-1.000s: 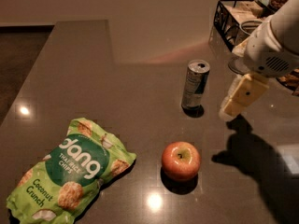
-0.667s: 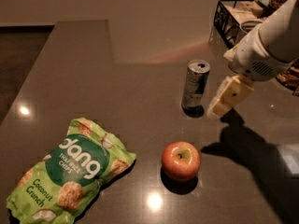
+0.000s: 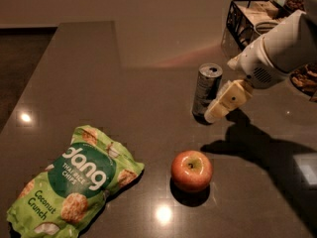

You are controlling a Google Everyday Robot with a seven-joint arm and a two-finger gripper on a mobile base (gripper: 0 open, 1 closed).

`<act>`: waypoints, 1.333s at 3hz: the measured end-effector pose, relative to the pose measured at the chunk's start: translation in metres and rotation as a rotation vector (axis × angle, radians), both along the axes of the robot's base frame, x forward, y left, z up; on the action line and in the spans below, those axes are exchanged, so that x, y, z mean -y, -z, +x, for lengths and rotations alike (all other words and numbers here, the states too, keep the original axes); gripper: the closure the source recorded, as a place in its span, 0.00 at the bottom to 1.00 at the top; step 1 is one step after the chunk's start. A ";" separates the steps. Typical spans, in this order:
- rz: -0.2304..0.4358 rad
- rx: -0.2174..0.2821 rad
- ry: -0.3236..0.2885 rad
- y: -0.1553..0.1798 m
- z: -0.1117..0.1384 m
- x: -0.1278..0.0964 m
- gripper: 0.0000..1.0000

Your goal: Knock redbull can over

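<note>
The redbull can [image 3: 206, 89] is a slim silver-and-blue can with a pull-tab top. It stands upright on the dark countertop, right of centre. My gripper [image 3: 224, 103] comes in from the right on a white arm. Its cream-coloured fingertips are at the can's lower right side, touching it or very close to it. The fingers overlap the can's lower edge in this view.
A red apple [image 3: 191, 170] lies in front of the can. A green Dang coconut chips bag [image 3: 77, 182] lies at the front left. A black wire basket [image 3: 252, 19] stands at the back right, behind the arm. The countertop's left edge runs toward the back.
My gripper has moved left and a little down, from a gap right of the can to its lower right side. The can still stands upright in the same place.
</note>
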State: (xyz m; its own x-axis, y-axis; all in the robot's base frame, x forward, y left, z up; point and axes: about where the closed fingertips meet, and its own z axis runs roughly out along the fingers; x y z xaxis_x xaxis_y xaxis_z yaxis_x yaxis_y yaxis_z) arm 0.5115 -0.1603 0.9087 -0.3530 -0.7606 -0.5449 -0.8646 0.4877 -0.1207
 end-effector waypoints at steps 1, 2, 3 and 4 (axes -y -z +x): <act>0.067 0.004 0.007 -0.003 0.008 -0.007 0.00; 0.116 0.006 0.002 -0.006 0.013 -0.012 0.16; 0.148 0.005 -0.007 -0.006 0.016 -0.018 0.40; 0.170 -0.003 -0.024 -0.009 0.018 -0.026 0.63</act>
State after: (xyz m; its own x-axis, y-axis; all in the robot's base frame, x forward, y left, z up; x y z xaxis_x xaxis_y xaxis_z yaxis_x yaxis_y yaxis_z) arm 0.5298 -0.1344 0.9182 -0.3374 -0.6661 -0.6652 -0.8767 0.4797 -0.0358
